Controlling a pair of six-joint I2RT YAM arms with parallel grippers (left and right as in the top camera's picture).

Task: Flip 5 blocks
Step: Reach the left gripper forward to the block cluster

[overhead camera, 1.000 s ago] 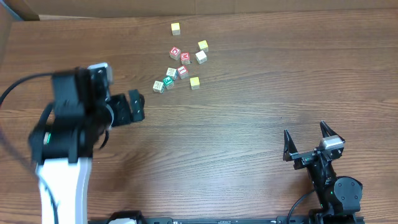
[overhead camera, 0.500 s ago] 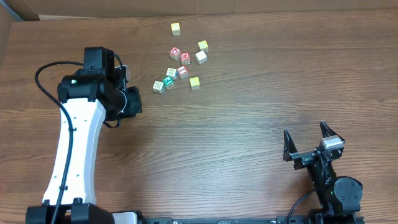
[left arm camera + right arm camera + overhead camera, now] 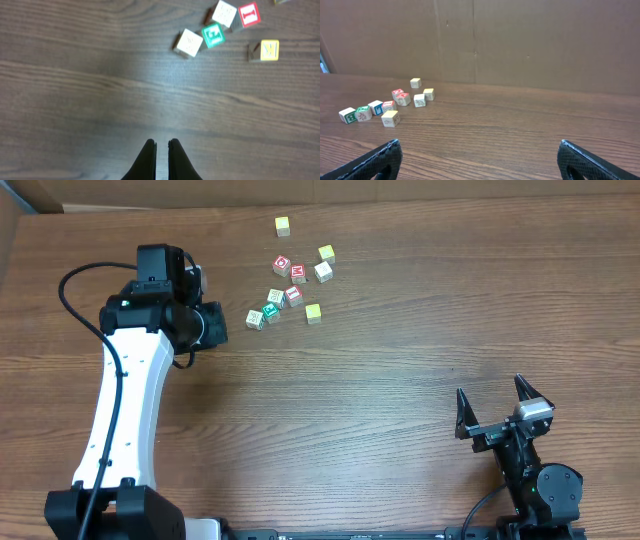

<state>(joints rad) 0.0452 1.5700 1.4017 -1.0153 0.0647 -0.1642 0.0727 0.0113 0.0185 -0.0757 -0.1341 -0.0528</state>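
Blocks (image 3: 276, 298) lie in a loose cluster at the far middle of the desk (image 3: 380, 410). The green block (image 3: 270, 311) touches the whitish block (image 3: 255, 319) on its left and the cream block (image 3: 224, 13) behind it. The "I" block (image 3: 293, 294) sits just beside the cream block, and the yellow block (image 3: 313, 312) lies a little apart on the right. Beyond them are the "D" block (image 3: 282, 266) and the "M" block (image 3: 298, 273), touching, two more pale cubes to their right, and a lone cube (image 3: 283, 225) farther back.

The left claw (image 3: 212, 325) hangs just left of the cluster, near the whitish block but not touching it. Its fingers are pressed together on nothing, with bare desk below them in the wrist view. The right claw (image 3: 490, 388) sits well apart at the near right, spread wide and empty.
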